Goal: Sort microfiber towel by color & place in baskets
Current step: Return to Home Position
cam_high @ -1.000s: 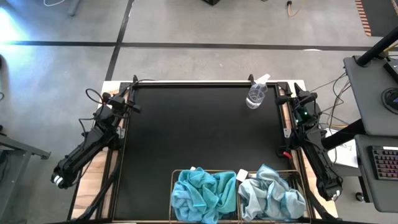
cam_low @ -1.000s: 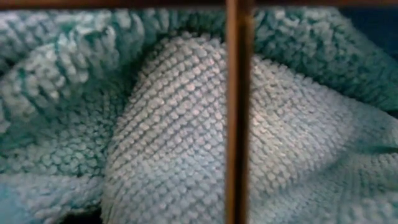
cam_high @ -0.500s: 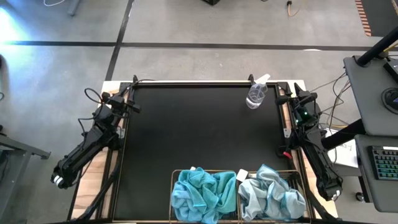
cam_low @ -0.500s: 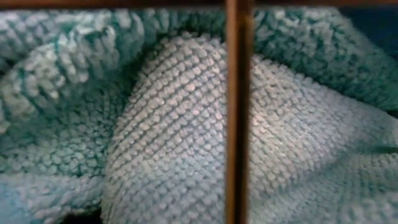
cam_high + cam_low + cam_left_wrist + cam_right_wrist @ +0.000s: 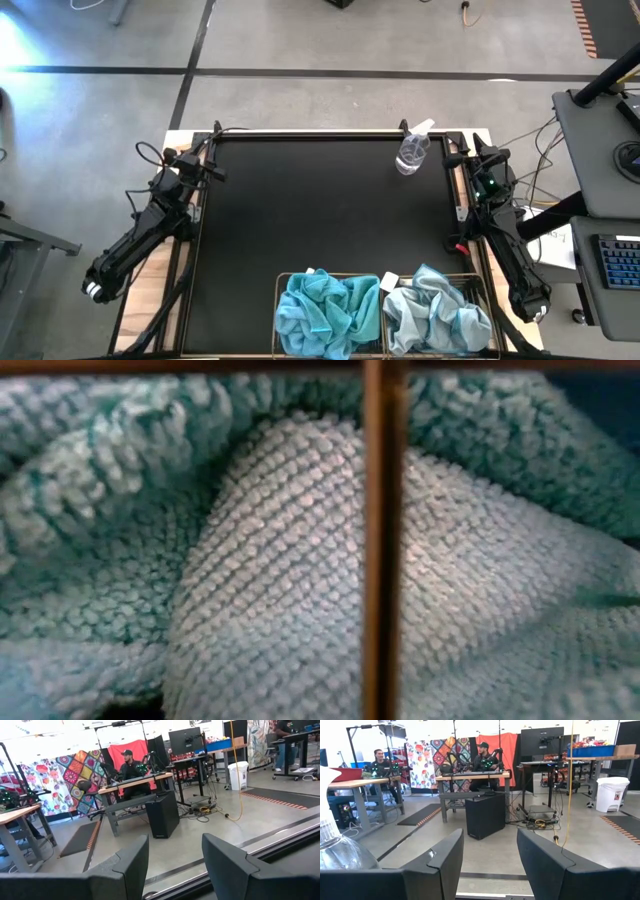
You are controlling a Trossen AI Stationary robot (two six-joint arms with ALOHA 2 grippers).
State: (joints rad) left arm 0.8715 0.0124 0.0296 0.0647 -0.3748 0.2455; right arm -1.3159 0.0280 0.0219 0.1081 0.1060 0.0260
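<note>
The tabletop (image 5: pixel 320 210) is bare black across nearly its whole middle, so there is wide open room for any sweep there. The crowding is all at its borders. The left arm (image 5: pixel 140 235) lies folded along one side edge and the right arm (image 5: pixel 505 250) along the other, both outside the working area. The left tool (image 5: pixel 174 845) and the right tool (image 5: pixel 490 839) point out over the far edge into the room, each with its fingers spread and nothing between them.

At the near edge, the turquoise basket (image 5: pixel 285 276) and the pale basket (image 5: pixel 470 278) stand touching. The turquoise towels (image 5: pixel 325 312) and pale towels (image 5: pixel 435 315) are heaped above the rims. I judge the sorting done, but the loose folds could slump over a rim. The pale heap bulges toward the right arm's lower link, which could snag it if that arm swings inward. In the low view, cloth presses against a basket wire (image 5: pixel 383 540) and hides everything else.

The spray bottle (image 5: pixel 412 152) stands near the right tool at the far edge, and a careless inward move could tip it.
</note>
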